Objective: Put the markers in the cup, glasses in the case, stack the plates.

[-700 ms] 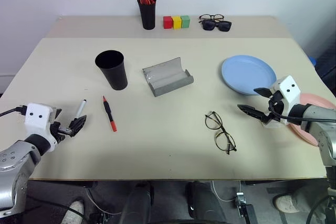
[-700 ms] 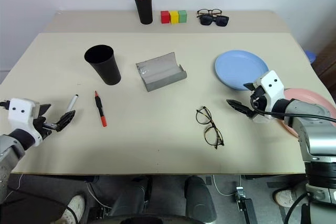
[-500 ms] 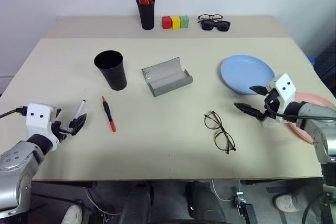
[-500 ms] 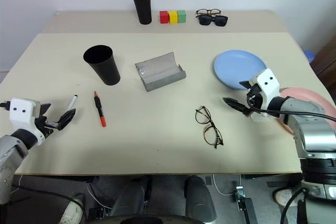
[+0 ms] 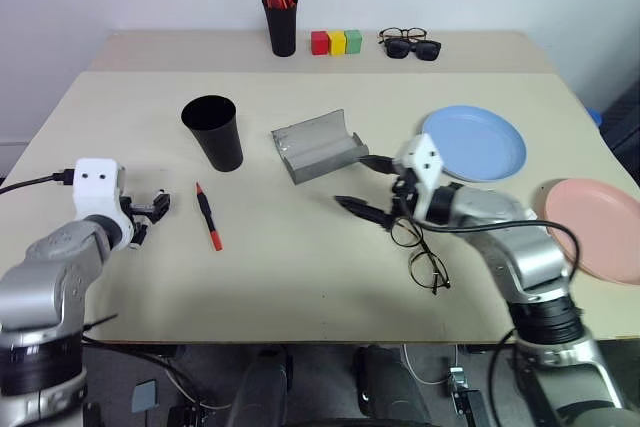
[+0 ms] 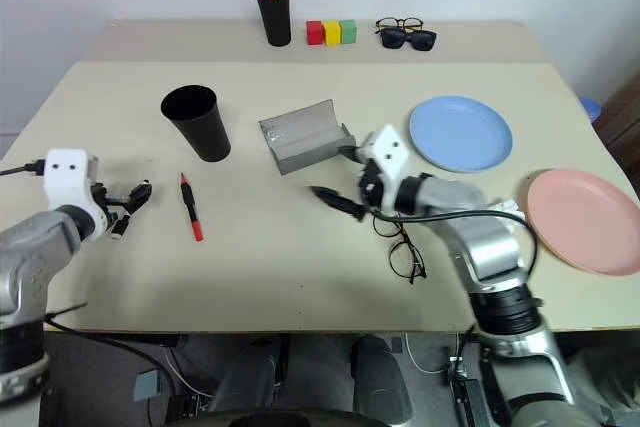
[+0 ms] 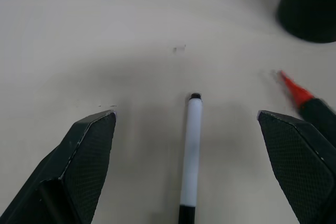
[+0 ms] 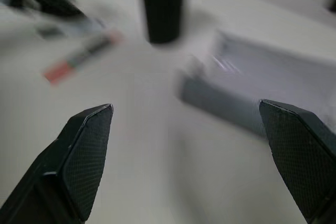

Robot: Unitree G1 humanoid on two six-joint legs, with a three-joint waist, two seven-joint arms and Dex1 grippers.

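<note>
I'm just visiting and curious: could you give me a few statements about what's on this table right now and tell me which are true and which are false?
1. The grey case lies open. True.
2. The white marker is already in the black cup. False: it lies on the table between the open fingers of the left hand.
3. The blue plate sits on the pink plate. False: they lie apart.
4. The right hand is open, holding nothing. True.
5. The wire-frame glasses are inside the case. False: they lie on the table.

cup: matt black plastic | case: grey felt-like | plates: smooth plastic | table: matt beige
</note>
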